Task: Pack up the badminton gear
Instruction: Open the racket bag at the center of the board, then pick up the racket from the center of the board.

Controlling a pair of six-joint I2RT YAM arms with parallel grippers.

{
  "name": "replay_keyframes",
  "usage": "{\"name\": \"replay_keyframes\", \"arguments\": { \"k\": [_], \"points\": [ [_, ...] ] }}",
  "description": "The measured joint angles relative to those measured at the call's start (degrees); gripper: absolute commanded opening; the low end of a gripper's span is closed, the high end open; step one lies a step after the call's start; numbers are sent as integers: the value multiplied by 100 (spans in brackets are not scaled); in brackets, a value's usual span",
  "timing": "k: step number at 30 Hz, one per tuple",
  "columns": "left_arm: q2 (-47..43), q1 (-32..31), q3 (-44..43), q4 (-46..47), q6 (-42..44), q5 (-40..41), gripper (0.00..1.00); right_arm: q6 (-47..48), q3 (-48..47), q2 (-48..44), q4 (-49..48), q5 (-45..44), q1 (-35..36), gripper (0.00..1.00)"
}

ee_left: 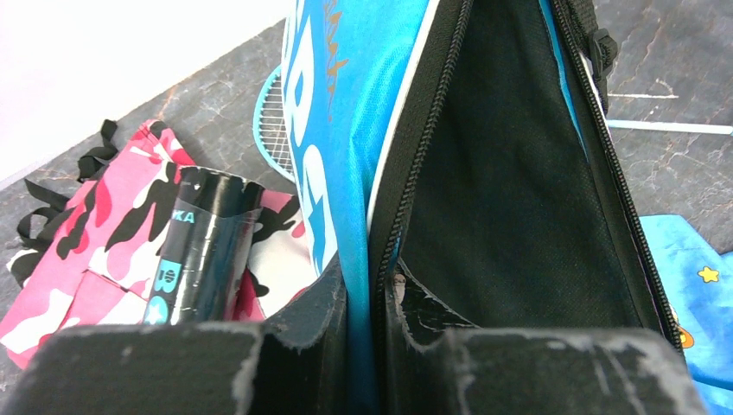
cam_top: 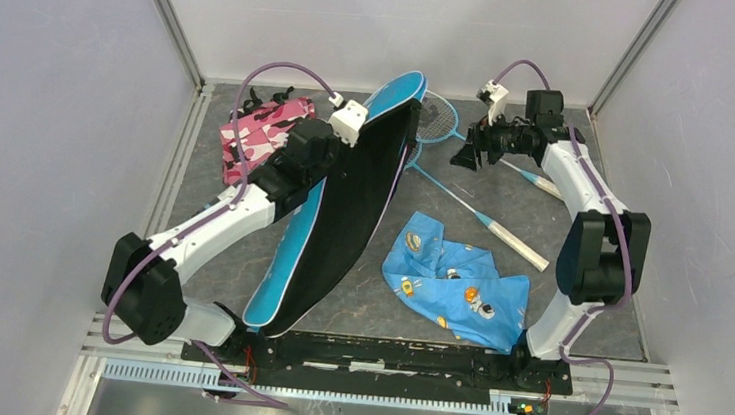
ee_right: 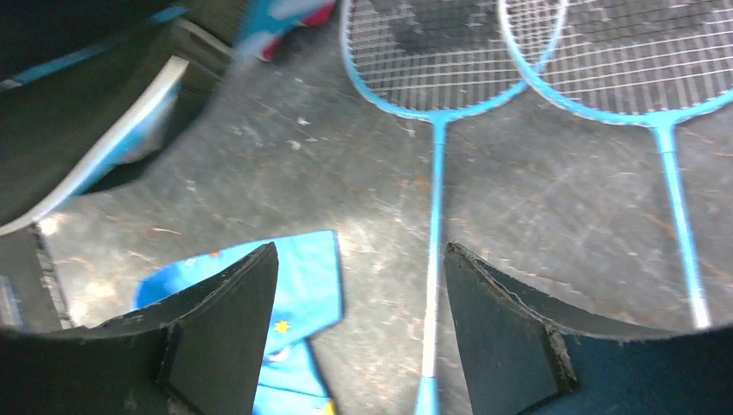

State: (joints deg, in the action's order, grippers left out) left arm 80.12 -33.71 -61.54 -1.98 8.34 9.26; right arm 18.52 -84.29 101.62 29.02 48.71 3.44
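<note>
The left gripper (ee_left: 363, 333) pinches the cover (cam_top: 343, 215) by its edge and holds it open on the bench (cam_top: 239, 257). The right gripper (ee_right: 359, 294) is wide open and empty, above the racquets (ee_right: 435, 216). Next, I think, it must drop down and grab one thin shaft.

The cover (cam_top: 354, 196) is bright blue outside with white lettering and white piping, and black inside. The racquets (ee_right: 436, 156) have light-blue frames and shafts, and their handles (cam_top: 525, 253) are white. The tube (ee_left: 203, 251) is glossy black with blue letters. The bag (cam_top: 265, 133) is pink, white and black camouflage. The cloth (cam_top: 457, 286) is blue with cartoon prints. The desk (cam_top: 375, 304) is dark grey and marbled.
</note>
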Motion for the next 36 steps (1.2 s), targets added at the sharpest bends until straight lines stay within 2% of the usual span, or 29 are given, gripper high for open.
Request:
{"name": "replay_keyframes", "arguments": {
  "k": [12,22,36],
  "points": [
    [-584,553,-151,-549,-81,-238,2,1036,-876,1661,369,-1108,466,73],
    [-699,739,-264,-625,-175,-269,2,1344,-1012,1805,181,-2221,595,76],
    [-920,741,-256,-643,-170,-385,2,1786,-2164,2835,-111,-3600,422,78]
  ]
}}
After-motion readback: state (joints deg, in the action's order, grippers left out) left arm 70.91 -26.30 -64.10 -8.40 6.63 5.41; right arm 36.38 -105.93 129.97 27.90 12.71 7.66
